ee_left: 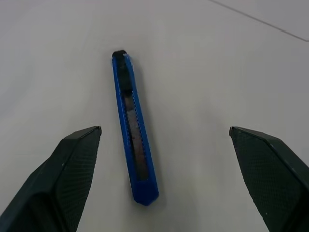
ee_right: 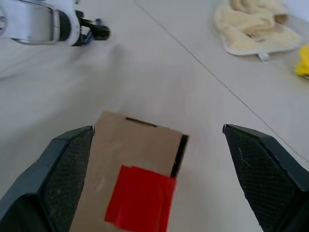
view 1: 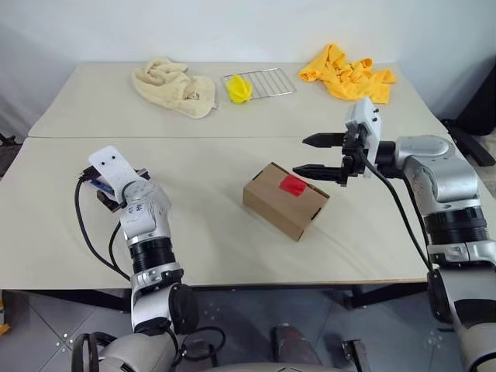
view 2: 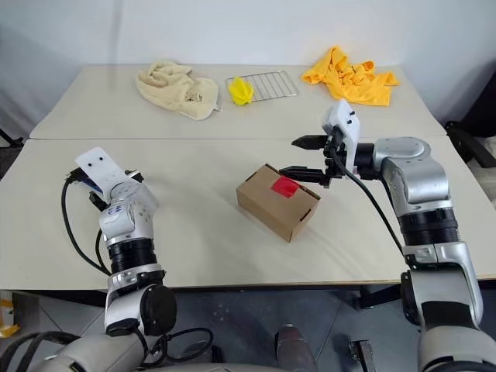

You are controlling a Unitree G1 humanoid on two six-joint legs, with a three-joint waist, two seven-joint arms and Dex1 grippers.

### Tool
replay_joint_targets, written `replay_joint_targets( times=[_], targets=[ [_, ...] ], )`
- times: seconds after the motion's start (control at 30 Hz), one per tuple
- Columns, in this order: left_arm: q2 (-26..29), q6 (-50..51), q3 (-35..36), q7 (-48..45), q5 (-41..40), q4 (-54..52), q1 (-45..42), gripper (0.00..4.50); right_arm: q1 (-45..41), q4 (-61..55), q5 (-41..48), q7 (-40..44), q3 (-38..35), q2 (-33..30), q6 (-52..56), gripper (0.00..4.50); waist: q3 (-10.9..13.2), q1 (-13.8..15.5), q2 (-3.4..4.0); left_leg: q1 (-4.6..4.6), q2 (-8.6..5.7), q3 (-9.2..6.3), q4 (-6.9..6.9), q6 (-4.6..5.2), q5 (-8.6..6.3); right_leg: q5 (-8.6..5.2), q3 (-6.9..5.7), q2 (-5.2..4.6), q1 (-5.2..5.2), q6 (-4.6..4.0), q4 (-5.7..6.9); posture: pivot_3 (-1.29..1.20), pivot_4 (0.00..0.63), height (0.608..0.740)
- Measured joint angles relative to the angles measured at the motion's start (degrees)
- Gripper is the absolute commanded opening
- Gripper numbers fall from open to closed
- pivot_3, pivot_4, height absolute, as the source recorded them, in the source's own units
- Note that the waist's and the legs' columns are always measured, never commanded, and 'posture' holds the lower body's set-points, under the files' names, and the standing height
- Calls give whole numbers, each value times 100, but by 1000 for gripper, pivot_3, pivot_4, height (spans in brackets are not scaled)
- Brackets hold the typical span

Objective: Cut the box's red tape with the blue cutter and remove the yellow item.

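Beige table (view 1: pixel 232 256), box (view 1: pixel 284 200) mid-table, red tape (view 1: pixel 293 184) intact; left gripper (ee_left: pixel 159 145) spread wide over the untouched blue cutter (ee_left: pixel 133 130), right gripper (view 1: pixel 324 155) open beside the box; best straddle the handle squarely before closing

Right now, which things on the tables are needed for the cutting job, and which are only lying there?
Needed for the job:
- box with red tape
- blue cutter, lying between the open left claw fingers

Only lying there:
- cream towel
- wire rack
- small yellow thing on the rack
- orange cloth
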Motion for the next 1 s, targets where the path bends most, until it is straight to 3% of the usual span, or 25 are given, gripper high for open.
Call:
replay_joint_targets(
  times=[0.33,0.4,0.53,0.7,1.0],
  targets=[
    [198,-422,131,323,-329,675,-239,4500,-138,128,-117,136,-11,2,-137,4454,0,-4,0,-1,-1,5,-7,0,0,5,-86,-38,-2,-9,-2,0,150,740],
    [218,-476,130,373,-371,719,-242,3932,-119,127,-120,128,-11,-18,-136,4500,0,-9,0,-1,-1,6,-7,0,0,9,-103,-44,-2,-15,-4,0,150,740],
    [281,-465,131,449,-438,727,-237,3932,-102,127,-183,66,-26,-64,-135,4500,0,-8,0,-1,-1,7,-7,0,0,9,-106,-45,-2,-16,-6,0,150,740],
    [284,-401,129,602,-455,632,-191,2818,-101,127,-238,10,-36,-67,-136,4500,0,-9,0,-1,-1,9,-8,-1,0,9,-108,-45,-1,-16,-8,0,150,740],
    [259,-204,131,722,-537,356,-57,2818,-101,189,-317,-13,-38,-67,-167,4500,0,-12,0,0,-1,12,-8,-1,0,10,-109,-47,-1,-17,-9,0,150,740]
  ],
)
